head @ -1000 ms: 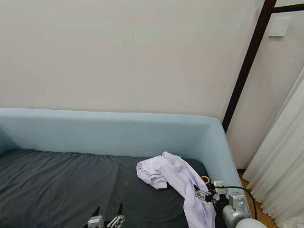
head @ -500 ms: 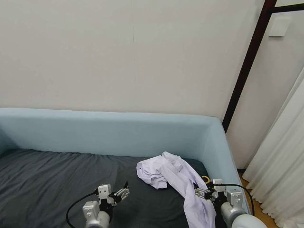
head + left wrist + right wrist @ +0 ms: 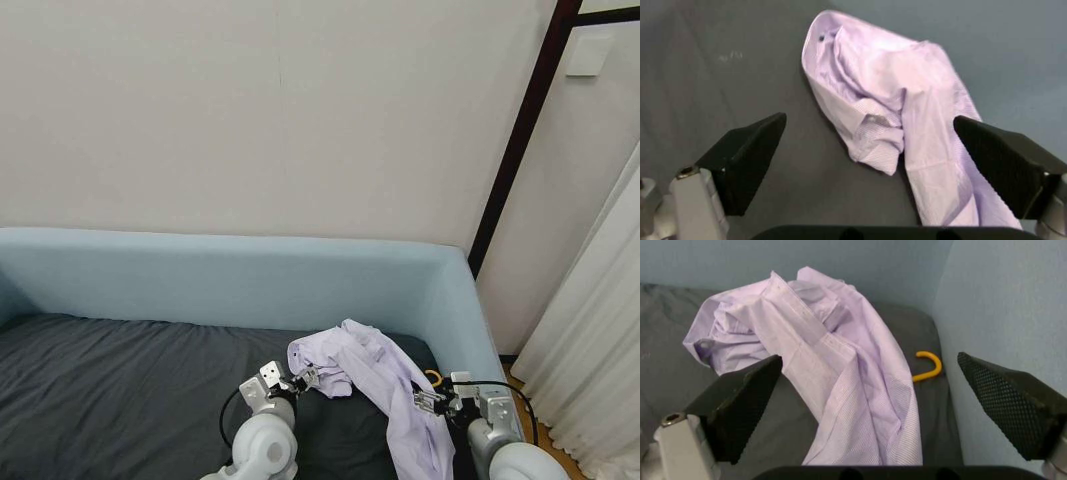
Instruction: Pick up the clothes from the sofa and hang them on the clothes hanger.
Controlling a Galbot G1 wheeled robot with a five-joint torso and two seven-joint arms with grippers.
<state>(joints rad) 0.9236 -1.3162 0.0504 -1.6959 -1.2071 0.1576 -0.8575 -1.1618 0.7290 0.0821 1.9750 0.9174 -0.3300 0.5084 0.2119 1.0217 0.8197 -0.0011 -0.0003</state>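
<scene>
Showing an early stage: crumpled lilac striped shirt (image 3: 347,366) lies ungrasped on dark grey sofa seat (image 3: 120,385); left end effector (image 3: 306,379) and right end effector (image 3: 421,401) beside it, both spread wide; hanging pending

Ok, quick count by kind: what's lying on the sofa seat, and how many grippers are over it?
Shirts: 1, the lilac shirt, crumpled.
Hooks: 1, the yellow hook beside the shirt.
Grippers: 2, jaws open: left gripper at the shirt's bunched end, right gripper at its trailing end.
Total: 4.
</scene>
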